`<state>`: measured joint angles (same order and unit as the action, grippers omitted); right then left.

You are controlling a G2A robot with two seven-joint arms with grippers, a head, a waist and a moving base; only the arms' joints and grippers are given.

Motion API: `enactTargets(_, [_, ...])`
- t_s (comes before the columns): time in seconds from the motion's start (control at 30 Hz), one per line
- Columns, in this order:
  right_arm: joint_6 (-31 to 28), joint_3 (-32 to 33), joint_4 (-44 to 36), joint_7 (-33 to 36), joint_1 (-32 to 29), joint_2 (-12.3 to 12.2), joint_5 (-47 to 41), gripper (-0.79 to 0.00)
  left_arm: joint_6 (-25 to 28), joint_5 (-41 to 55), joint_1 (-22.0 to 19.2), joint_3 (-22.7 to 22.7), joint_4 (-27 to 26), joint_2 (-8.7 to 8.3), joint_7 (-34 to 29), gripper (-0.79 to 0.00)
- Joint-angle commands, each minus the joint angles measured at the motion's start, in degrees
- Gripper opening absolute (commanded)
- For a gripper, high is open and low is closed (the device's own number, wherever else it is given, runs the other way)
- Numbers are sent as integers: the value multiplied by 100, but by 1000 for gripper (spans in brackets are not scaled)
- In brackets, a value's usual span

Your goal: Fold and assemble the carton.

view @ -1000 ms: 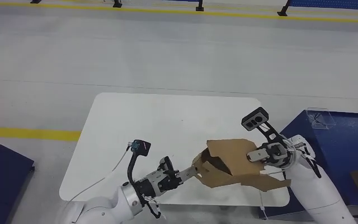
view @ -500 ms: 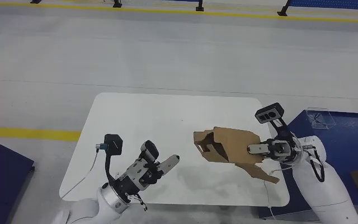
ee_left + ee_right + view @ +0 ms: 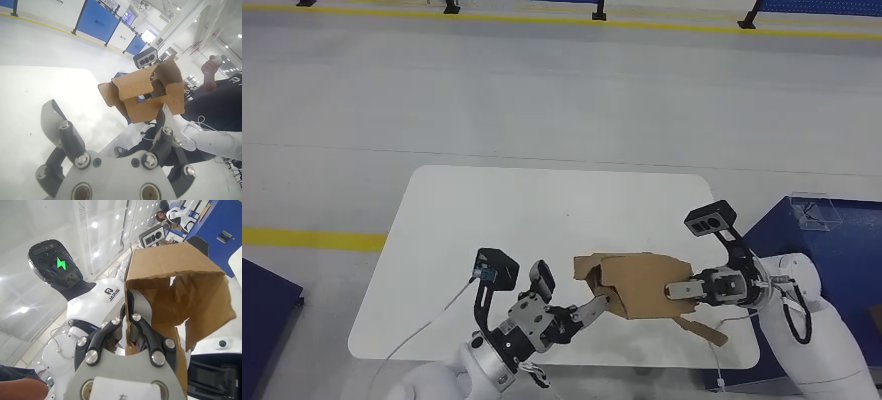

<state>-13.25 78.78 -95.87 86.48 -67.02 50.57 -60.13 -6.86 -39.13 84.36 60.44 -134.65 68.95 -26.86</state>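
To the left of the carton [image 3: 637, 285] we see the left gripper [image 3: 570, 286] with its jaws wide apart. One finger [image 3: 167, 115] is at the lower flap on the carton's left end; we cannot tell if it touches the flap. We think it stands open there in order to push or catch this flap. The carton itself is half formed, with its left end open and the flaps loose. It hangs above the tabletop [image 3: 492, 220], near the front edge, and does not rest on it. At the right side of the carton, the right gripper [image 3: 126, 306] is clamped on a wall edge. We judge that it holds the carton steady so the other arm can fold.
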Motion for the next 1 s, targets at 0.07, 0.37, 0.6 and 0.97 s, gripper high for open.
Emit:
enactTargets(0.07, [27, 37, -66, 28, -70, 9, 59, -785, -188, -70, -106, -132, 0, 14, -298, 0])
enactTargets(0.37, [176, 47, -148, 81, -179, 43, 18, -785, -284, -134, -266, -349, 0, 52, -472, 0])
enactTargets(0.6, [737, -115, 24, -78, -200, 66, -108, -785, -350, -165, -248, -225, 0, 64, -274, 0])
enactTargets(0.97, [1364, -317, 147, -434, -202, 154, -1062, -785, -115, -83, -207, -99, 0, 66, 73, 0])
